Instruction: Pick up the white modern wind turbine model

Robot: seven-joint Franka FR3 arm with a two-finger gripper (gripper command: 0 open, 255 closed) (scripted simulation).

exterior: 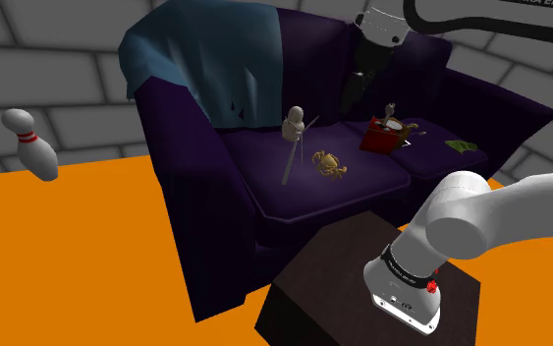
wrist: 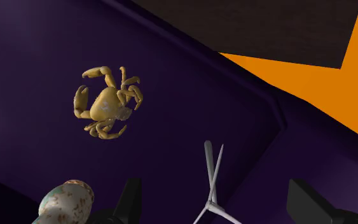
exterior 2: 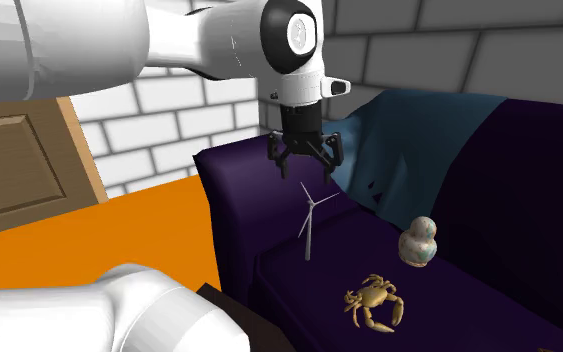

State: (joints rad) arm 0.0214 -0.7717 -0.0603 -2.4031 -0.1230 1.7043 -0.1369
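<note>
Hovering spread, pincer point(exterior 2: 306, 164) above turbine model point(exterior 2: 310, 225), just beside sofa armrest point(exterior 2: 231, 195).

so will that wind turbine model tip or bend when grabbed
Likely tippy: the wind turbine model stands on a thin mast on the sofa seat, so a nudge may topple it. Its blades look very thin, probably fragile; the mast seems the safer grip. The open claw hangs above it, apart.
</note>
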